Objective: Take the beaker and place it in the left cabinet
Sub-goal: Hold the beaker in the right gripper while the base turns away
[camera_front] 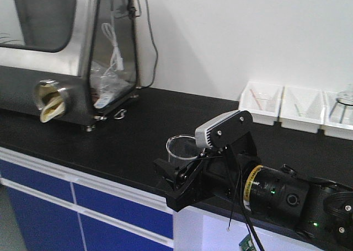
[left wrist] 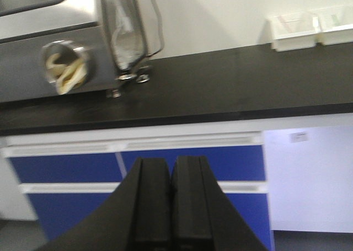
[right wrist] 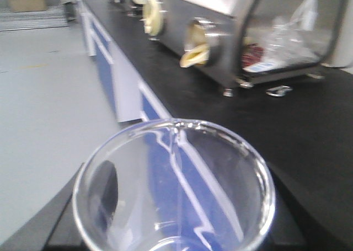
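Black lab counter (camera_front: 138,129), right fingers (right wrist: 49,234) clamped on empty beaker (camera_front: 180,149), left fingers (left wrist: 151,207) pressed together, empty

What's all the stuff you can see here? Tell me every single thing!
beaker: one, clear glass, held up in the right gripper
counter: one, black, along the white wall
glove box: one, shiny steel with a clear side, on the counter at the left
trays: three, white, on the counter by the wall
drawers: several, blue, under the counter
left gripper: one, black, shut and empty, facing the drawers
right gripper: one, black, shut on the beaker
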You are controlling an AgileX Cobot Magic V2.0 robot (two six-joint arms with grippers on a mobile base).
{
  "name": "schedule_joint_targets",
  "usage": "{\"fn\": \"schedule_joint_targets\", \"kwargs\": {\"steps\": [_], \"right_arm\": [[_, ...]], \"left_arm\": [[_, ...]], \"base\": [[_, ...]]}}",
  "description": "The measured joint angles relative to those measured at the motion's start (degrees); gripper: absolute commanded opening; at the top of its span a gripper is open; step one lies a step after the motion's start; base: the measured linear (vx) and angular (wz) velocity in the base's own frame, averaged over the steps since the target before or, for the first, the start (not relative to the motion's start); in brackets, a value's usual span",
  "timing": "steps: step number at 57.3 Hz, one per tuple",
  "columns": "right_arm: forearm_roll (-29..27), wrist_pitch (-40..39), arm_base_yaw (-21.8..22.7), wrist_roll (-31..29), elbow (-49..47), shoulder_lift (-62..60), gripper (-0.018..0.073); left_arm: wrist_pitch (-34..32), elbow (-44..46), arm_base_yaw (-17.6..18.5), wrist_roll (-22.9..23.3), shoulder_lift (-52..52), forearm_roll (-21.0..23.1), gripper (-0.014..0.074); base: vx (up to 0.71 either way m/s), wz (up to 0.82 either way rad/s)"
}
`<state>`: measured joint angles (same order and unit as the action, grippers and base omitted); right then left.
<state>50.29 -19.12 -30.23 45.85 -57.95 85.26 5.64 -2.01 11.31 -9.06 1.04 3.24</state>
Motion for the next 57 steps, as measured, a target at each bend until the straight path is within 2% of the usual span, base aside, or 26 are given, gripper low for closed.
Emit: {"fn": "schedule_joint_targets", "kwargs": {"steps": [27,57], "right_arm": [[0.0,0.0,0.0,0.0,0.0,0.0,0.0155],[0.0,0.0,0.0,0.0,0.0,0.0,0.0155]], "left_arm": [[0.0,0.0,0.0,0.0,0.0,0.0,-0.0006],[0.0,0.0,0.0,0.0,0.0,0.0,-0.0006]], "base": [[-0.02,0.7],[0.12,0.54]]}}
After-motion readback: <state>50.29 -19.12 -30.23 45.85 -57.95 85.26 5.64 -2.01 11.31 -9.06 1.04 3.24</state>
